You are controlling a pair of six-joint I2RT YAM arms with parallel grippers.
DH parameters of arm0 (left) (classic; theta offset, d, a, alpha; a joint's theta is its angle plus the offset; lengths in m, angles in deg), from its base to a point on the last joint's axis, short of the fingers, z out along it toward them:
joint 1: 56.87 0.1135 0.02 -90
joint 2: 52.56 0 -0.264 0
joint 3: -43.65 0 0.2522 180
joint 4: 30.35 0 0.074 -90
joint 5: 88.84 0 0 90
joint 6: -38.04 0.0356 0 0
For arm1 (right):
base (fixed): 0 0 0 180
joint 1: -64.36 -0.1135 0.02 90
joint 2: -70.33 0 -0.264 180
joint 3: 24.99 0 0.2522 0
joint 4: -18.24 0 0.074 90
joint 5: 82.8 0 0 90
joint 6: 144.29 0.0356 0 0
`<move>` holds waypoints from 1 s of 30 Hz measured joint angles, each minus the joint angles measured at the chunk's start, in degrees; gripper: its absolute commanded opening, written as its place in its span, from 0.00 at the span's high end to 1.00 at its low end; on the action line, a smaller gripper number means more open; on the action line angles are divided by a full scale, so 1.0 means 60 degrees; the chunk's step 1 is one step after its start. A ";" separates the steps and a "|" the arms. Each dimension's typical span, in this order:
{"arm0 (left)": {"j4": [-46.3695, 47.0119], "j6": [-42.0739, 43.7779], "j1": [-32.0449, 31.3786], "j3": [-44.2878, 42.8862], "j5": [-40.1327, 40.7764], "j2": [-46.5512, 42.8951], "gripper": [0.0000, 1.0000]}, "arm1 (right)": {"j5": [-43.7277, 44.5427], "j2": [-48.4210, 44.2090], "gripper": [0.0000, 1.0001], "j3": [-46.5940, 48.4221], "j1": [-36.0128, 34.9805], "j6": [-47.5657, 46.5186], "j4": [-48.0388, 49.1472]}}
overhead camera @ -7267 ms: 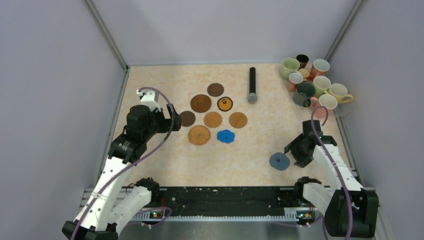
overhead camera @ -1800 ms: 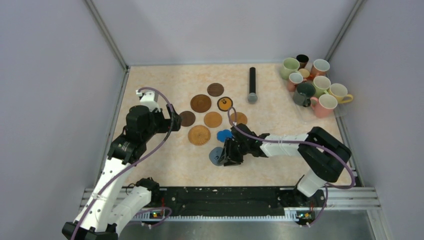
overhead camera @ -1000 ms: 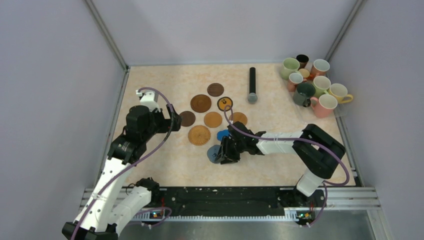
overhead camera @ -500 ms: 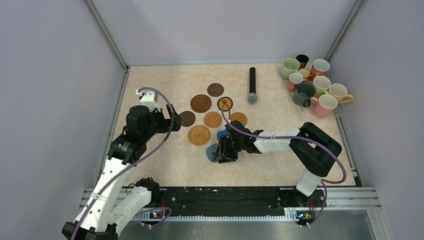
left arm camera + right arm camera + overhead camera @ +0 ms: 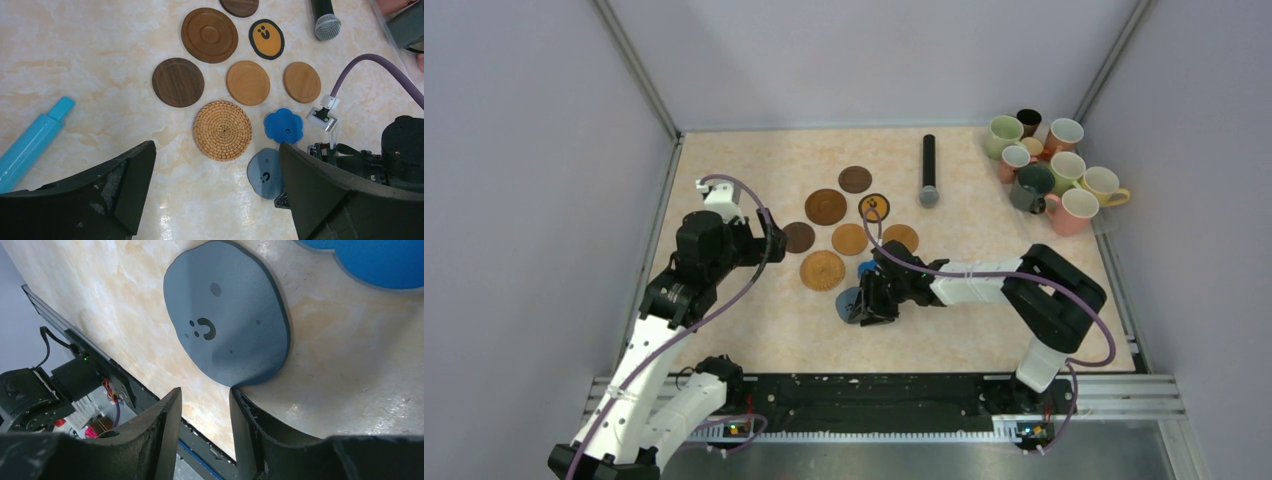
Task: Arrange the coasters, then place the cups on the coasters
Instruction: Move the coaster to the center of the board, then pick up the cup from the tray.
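One grey-blue coaster (image 5: 227,330) has come from the right side to lie flat beside the blue flower coaster (image 5: 284,125), so cups (image 5: 1067,165) look next; right gripper (image 5: 200,395) half-open at its edge, left gripper (image 5: 216,147) wide, both empty.

A marbled beige surface (image 5: 754,160) carries a black microphone (image 5: 929,170), which lies near its far edge, right of the middle, with the grey mesh head turned toward the near edge. A light blue tube (image 5: 30,142) (its capped end slimmer than the body) lies slanted on the surface at the left of the left wrist view. Plain lilac walls (image 5: 874,60) stand around the surface, and a black rail (image 5: 874,395) runs along its near edge.
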 measured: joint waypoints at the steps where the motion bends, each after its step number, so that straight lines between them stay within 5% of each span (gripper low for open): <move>1: 0.0000 0.0000 0.0000 0.0000 0.0000 0.0000 0.01 | 0.0000 -0.0011 0.58 0.0000 0.0000 -0.0051 0.0000; 12: -0.0004 0.0000 0.0000 0.0000 -0.0015 0.0000 0.01 | 0.1548 -0.2637 0.43 -0.0135 -0.0018 -0.1417 -0.1934; 17: -0.0007 -0.0007 0.0000 0.0000 -0.0131 -0.0004 0.01 | 0.3064 -0.4830 0.02 0.0244 0.0000 -0.2058 -0.3224; 30: 0.0171 -0.0095 0.0000 0.0171 -0.0761 -0.0026 0.01 | 0.8644 -0.7351 0.04 0.1446 0.0707 -0.3927 -0.5410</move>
